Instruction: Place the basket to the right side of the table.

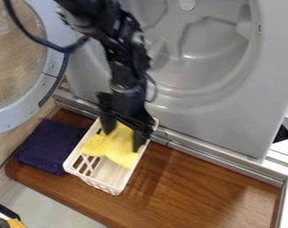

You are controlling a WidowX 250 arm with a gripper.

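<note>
From my console I had the tool (pixel 123 134) over the upper part of the white basket (pixel 101 184), its fingers set wide apart, and I could make out nothing gripped between them. The basket stood left of centre in the frame, a yellow cloth (pixel 115 149) inside it and a purple cloth (pixel 49 146) to its left. I judged the approach done; the grip and the whole shift toward the tabletop's (pixel 196 191) right side remained

Gray appliance (pixel 211 120) behind wooden table (pixel 193 187)
</note>
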